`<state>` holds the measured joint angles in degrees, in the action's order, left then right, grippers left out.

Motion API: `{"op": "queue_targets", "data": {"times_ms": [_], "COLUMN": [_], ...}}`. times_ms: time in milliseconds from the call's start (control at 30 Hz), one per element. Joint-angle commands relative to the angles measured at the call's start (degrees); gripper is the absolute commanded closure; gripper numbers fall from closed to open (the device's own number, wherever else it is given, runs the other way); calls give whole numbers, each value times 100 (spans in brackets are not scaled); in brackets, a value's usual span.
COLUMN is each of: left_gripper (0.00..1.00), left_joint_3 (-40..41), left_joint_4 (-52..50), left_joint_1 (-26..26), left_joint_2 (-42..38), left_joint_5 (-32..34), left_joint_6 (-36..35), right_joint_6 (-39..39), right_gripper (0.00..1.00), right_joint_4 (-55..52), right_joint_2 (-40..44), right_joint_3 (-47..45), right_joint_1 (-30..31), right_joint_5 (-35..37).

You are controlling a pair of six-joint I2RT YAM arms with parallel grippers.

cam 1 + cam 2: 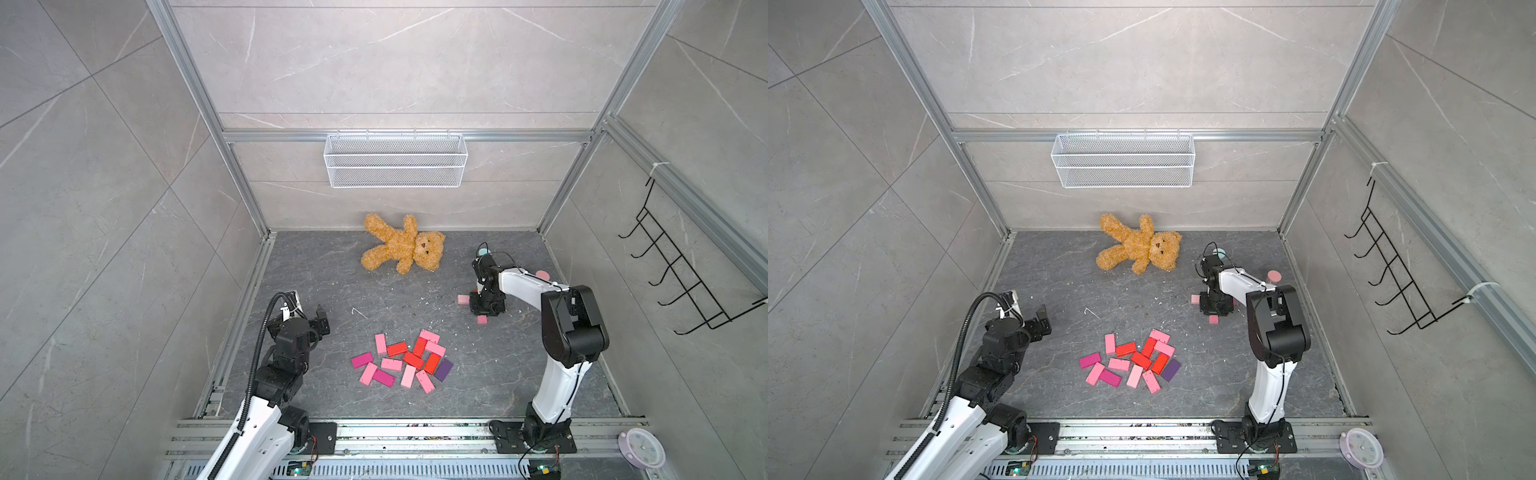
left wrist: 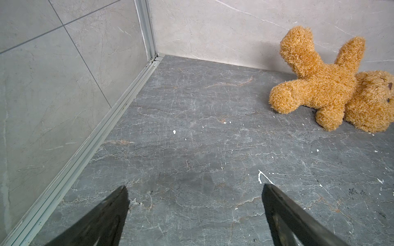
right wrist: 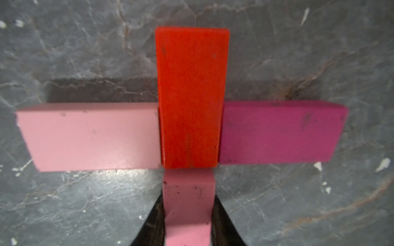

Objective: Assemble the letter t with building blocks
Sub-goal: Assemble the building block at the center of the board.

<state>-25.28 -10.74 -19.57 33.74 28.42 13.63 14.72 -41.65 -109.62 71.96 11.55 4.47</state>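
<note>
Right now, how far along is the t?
Done: red block with light pink block and magenta block at its sides. In hand: right claw shut on the pink stem block at the red one's end. Remaining: release it, perhaps lengthen the stem from the pile.

The tabletop [image 1: 332, 291] is a dark grey slab with pale veins like stone, and small white flecks lie scattered on it. Three walls stand around it: the back wall [image 1: 395, 62], the left wall [image 1: 83, 208] and the right wall [image 1: 706, 104], all of large light grey tiles with thin white veins. Metal frame bars [image 1: 270, 136] run up the corners and across the back wall. A white wire basket [image 1: 395, 174] hangs on the back wall, and a black hook rack [image 1: 688, 270] on the right wall. The light is soft and even.
</note>
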Motion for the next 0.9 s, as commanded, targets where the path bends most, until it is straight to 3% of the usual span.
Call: {"op": "queue_targets", "data": {"times_ms": [0, 867], "left_gripper": [0, 0], "left_joint_3": [-236, -254], "left_joint_4": [54, 81], "left_joint_1": [-21, -41], "left_joint_2": [-27, -7], "left_joint_5": [145, 146], "left_joint_6": [-101, -125], "right_joint_6": [-66, -105], "right_gripper": [68, 68], "right_joint_4": [25, 142], "right_joint_2": [-77, -24], "right_joint_3": [-17, 7], "right_joint_1": [-31, -34], "right_joint_5": [222, 81]}}
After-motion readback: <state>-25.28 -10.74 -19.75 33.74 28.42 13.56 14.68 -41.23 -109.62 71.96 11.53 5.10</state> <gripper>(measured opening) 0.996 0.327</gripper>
